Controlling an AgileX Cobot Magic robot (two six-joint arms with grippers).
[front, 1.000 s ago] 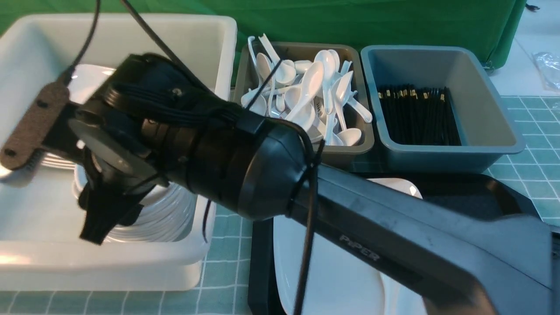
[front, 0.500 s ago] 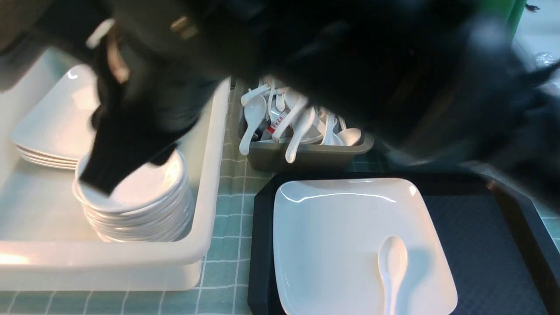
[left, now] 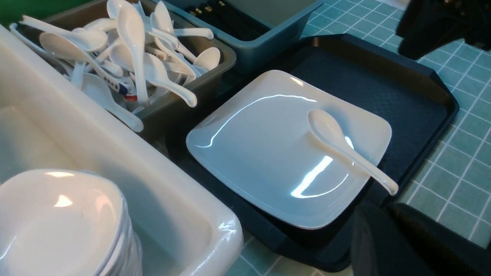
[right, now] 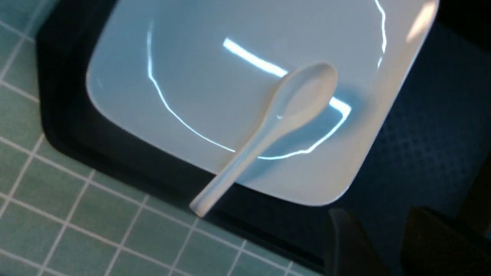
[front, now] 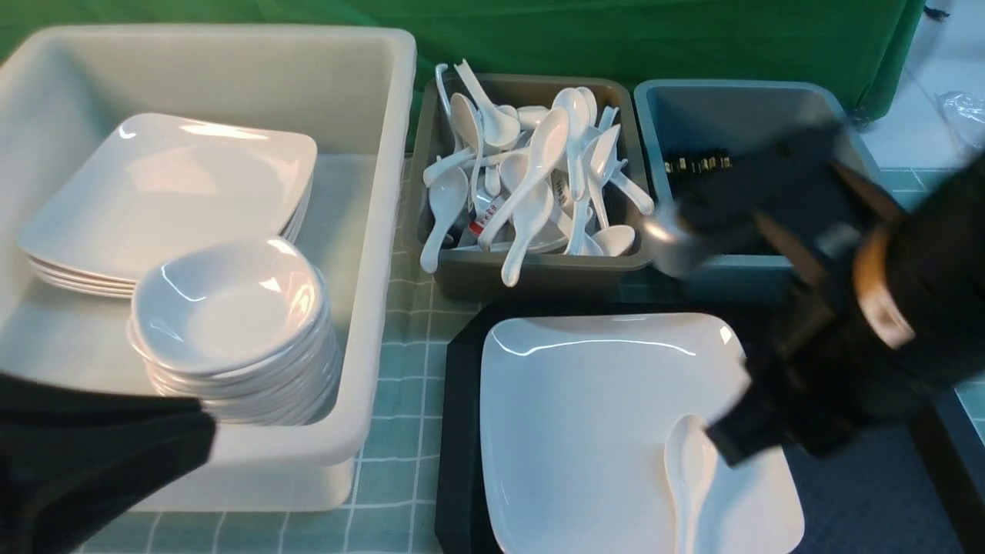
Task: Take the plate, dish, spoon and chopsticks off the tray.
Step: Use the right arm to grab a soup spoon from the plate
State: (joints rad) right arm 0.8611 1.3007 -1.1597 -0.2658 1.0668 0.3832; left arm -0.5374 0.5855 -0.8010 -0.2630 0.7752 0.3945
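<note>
The tray point(front: 459, 431) sits on the desk point(front: 400, 385) right in front of the robot, and on its left half lies the plate point(front: 585, 415), flat and glossy. On the plate, toward the near right corner, rests the spoon point(front: 689, 469), bowl up, its handle pointing back at the robot and poking out past the plate's near edge. Over the right side of the tray comes the right end effector point(right: 378, 212), blurred in the front view. Its fingers are parted and it's released, carrying nothing, with tray floor showing in the gap. It hangs just off the plate's right edge, close to the spoon but not touching it. Over on the left, the white tub point(front: 377, 231) holds a stack of plates point(front: 169, 185) at the back, and in front of that the dish point(front: 223, 304) tops a pile of its own kind. Behind the tray, the brown-grey tub point(front: 539, 269) is heaped with white spoons. Next to it on the right, the chopsticks point(left: 226, 19) lie in the blue-grey tub point(front: 731, 115). Low at the near left, in front of the white tub, the left end effector point(left: 387, 214) is clenched tight, its fingers pressed together.
</note>
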